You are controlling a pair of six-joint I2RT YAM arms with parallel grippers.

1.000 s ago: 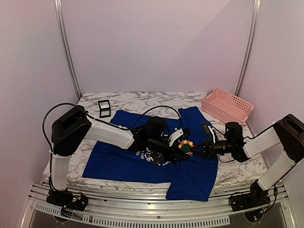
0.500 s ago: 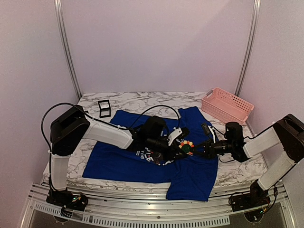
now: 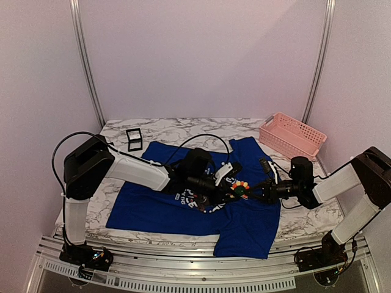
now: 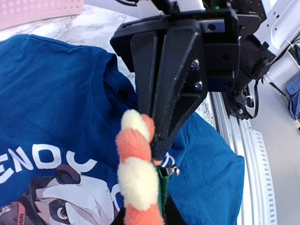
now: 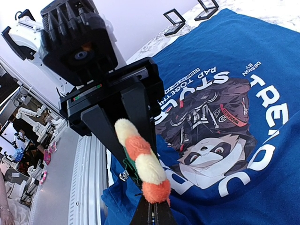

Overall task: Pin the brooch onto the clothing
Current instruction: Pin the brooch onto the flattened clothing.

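Between left hand (image 3: pixel 234 190) and right hand (image 3: pixel 252 193), the brooch (image 3: pixel 242 187) sits above clothing (image 3: pixel 153 210).

Lab test cell: plain walls (image 3: pixel 201 55), aluminium frame (image 3: pixel 87 61), marble tabletop (image 3: pixel 183 127).

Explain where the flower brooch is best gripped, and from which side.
Pinch the brooch by its petal rim, across the flat faces, coming edge-on from the robot's right. It is a thin disc with its metal clasp on the back face, so a rim hold leaves the clasp free for the T-shirt.
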